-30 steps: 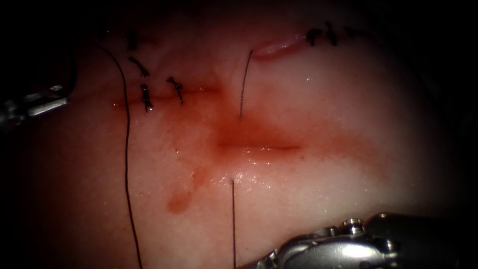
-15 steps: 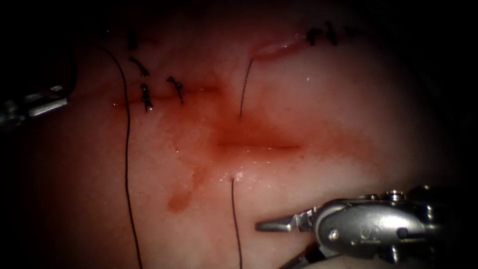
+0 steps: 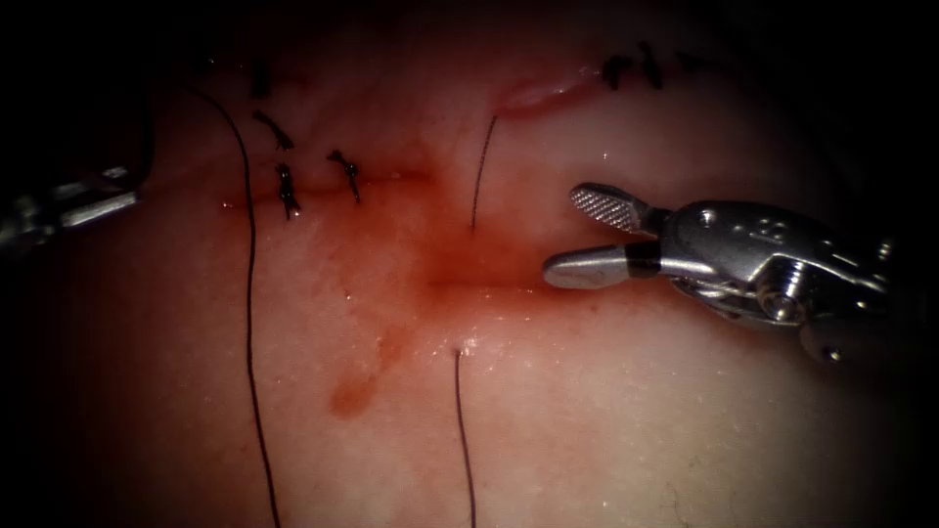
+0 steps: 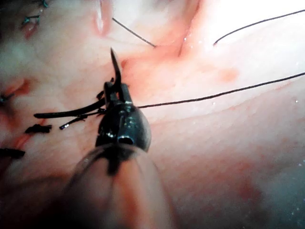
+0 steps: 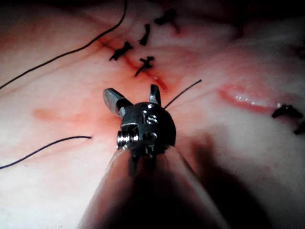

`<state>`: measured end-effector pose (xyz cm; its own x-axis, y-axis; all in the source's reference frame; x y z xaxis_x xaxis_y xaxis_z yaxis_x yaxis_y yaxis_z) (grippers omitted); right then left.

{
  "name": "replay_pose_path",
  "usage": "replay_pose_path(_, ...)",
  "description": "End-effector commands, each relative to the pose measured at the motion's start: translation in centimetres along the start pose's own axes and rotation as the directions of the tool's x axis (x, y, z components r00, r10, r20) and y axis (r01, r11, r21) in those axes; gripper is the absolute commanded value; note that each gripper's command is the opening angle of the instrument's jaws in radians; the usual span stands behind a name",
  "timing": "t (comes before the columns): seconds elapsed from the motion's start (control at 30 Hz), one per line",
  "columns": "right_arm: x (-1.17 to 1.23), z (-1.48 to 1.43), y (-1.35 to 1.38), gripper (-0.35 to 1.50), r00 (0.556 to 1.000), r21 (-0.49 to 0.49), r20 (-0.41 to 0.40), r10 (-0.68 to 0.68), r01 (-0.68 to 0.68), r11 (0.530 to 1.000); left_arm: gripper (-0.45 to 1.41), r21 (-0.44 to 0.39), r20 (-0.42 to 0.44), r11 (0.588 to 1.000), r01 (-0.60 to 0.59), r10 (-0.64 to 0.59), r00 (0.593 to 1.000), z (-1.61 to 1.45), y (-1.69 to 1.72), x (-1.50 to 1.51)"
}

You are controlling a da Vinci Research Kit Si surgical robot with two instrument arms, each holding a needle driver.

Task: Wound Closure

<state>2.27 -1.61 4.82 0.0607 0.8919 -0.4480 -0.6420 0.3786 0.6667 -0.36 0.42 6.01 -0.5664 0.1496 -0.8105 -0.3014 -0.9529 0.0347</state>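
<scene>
Needle: The needle [image 4: 115, 64] is in my left tool [image 4: 116, 91], out of the tissue [image 3: 606, 420]. It is well to the left of the cut [image 3: 509, 287].
Needle's way: Its sharp end sticks out past my jaws, away from my shaft. I cannot tell just where along its curve I hold it.
Left tool: My jaws are closed tight on the needle. In the endoscope view this tool [image 3: 73, 205] sits at the far left edge.
Thread: The long thread [image 3: 248, 293] runs from my left tool down the left side. One short piece [image 3: 481, 171] goes into the tissue above the cut's left end. Another piece [image 3: 462, 430] comes out below it.
Cut: Its long way runs left to right. Red fluid [image 3: 469, 259] lies around it.
Right tool: My right tool [image 3: 565, 233] has its jaws wide apart and holds nothing. It hangs just over the cut's right end and points left along the cut.
Nearer arm: My right tool is much nearer the cut.
Old stitches: Dark knots [image 3: 286, 188] sit up and left of the cut.
</scene>
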Motion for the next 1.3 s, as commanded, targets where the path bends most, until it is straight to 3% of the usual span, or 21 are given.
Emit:
replay_pose_path(0.03, 0.07, 0.25, 0.05, 1.21, 0.999, -0.01, -0.019, 0.029, -0.029, 1.0, -0.45, 0.001, -0.001, 1.0, -0.001, 0.001, 1.0, 0.08, 0.0, 0.0)
replay_pose_path(0.17, -0.02, 0.59, 0.34, 1.25, 0.989, -0.023, -0.038, 0.141, -0.142, 0.99, -0.45, -0.004, -0.002, 1.0, -0.002, 0.002, 1.0, 0.08, 0.0, 0.0)
replay_pose_path(0.37, -0.15, 0.93, 0.58, 1.21, 0.97, -0.038, 0.014, 0.241, -0.24, 0.97, -0.45, -0.003, -0.001, 1.0, -0.002, 0.002, 1.0, 0.08, 0.0, 0.0)
replay_pose_path(0.83, -0.45, 1.56, 0.81, 1.15, 0.94, -0.043, 0.1, 0.326, -0.323, 0.945, -0.45, -0.004, -0.002, 1.0, -0.002, 0.002, 1.0, 0.08, 0.0, -0.01)
replay_pose_path(0.9, -0.47, 1.58, 0.82, 0.91, 0.941, -0.043, 0.099, 0.323, -0.321, 0.946, -0.45, -0.004, -0.002, 1.0, -0.002, 0.002, 1.0, 0.08, 0.0, -0.01)
replay_pose_path(0.97, -0.46, 1.57, 0.82, -0.18, 0.941, -0.043, 0.1, 0.324, -0.322, 0.946, -0.45, -0.004, -0.002, 1.0, -0.002, 0.002, 1.0, 0.08, 0.0, -0.01)
replay_pose_path(1.0, -0.44, 1.57, 0.82, -0.35, 0.945, -0.034, 0.088, 0.316, -0.314, 0.949, -0.45, -0.003, -0.002, 1.0, -0.002, 0.002, 1.0, 0.08, 0.0, -0.01)
replay_pose_path(1.2, -0.2, 1.5, 0.72, -0.35, 0.99, 0.07, -0.027, 0.135, -0.133, 0.989, -0.45, -0.003, -0.002, 1.0, -0.002, 0.002, 1.0, 0.08, 0.0, -0.01)
replay_pose_path(1.3, 0.03, 1.36, 0.57, -0.35, 0.988, 0.117, -0.135, -0.07, 0.086, 0.989, -0.45, -0.003, -0.002, 1.0, -0.002, 0.002, 1.0, 0.08, 0.0, -0.01)
